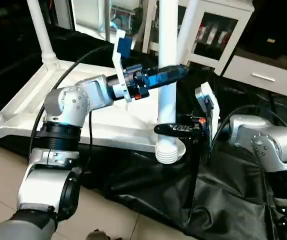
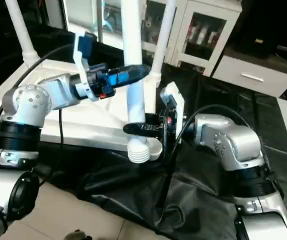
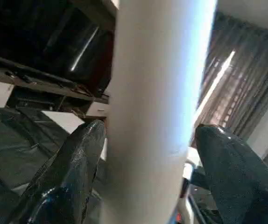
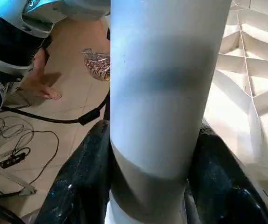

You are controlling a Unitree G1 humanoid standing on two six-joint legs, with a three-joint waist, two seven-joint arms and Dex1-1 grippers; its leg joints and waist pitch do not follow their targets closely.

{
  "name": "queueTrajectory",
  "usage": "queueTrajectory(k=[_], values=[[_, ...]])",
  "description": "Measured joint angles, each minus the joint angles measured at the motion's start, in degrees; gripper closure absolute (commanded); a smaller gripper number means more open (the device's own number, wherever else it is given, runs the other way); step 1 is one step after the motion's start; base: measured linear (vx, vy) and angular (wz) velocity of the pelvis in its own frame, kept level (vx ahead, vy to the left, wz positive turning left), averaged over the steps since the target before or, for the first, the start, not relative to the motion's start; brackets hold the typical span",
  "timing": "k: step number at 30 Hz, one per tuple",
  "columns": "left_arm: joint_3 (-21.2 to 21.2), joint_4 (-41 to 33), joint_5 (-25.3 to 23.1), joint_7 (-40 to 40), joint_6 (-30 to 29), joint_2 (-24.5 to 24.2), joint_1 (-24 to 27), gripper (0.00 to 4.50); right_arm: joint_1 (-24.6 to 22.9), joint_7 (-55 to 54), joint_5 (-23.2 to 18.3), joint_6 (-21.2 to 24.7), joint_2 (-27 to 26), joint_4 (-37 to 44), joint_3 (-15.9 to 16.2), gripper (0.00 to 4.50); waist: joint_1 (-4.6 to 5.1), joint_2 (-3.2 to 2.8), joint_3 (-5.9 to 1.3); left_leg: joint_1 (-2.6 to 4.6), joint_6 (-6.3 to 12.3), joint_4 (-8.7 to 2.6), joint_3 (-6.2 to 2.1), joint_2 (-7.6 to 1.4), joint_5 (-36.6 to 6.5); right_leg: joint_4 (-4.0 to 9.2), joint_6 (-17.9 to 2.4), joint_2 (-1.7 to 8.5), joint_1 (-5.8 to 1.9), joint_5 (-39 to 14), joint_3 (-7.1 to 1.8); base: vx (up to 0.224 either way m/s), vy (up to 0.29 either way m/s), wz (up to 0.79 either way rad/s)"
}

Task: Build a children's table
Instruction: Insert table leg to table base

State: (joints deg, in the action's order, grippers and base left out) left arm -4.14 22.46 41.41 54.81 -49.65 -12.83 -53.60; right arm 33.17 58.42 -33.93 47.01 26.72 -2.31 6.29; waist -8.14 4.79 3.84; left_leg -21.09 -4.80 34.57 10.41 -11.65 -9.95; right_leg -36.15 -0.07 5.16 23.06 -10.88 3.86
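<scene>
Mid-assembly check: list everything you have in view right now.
tabletop: one, white, upside down on the black cloth
standing legs: three, white, upright at tabletop corners
held leg: one, white, upright at the near corner
black cloth: one, draping the work table
cabinet: one, white, glass doors, behind
left gripper: black, open around held leg, higher up
right gripper: black, shut on held leg, low
</scene>
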Motion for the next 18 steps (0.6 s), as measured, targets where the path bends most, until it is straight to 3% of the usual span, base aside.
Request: queueTrajectory(k=[14,18], values=[[0.01,2.68,-2.03,-1.77,2.79,0.46,-1.12,2.57,0.0,-0.72,0.17,0.25,0.48,-0.55,-0.17,2.66,-0.02,0.0,0.0,0.0,0.0,0.0,0.0,0.0,0.0,0.0,0.0,0.0,0.0,0.0,0.0,0.0,0.0,0.0],[0.04,2.43,-3.0,-2.56,3.78,1.12,-1.11,2.68,0.0,-1.36,0.85,-0.19,0.22,-0.62,-0.24,2.66,-0.01,0.0,0.0,-0.01,0.0,0.0,0.0,0.0,0.0,0.01,0.0,0.0,0.0,0.0,0.0,0.0,0.0,0.0]])
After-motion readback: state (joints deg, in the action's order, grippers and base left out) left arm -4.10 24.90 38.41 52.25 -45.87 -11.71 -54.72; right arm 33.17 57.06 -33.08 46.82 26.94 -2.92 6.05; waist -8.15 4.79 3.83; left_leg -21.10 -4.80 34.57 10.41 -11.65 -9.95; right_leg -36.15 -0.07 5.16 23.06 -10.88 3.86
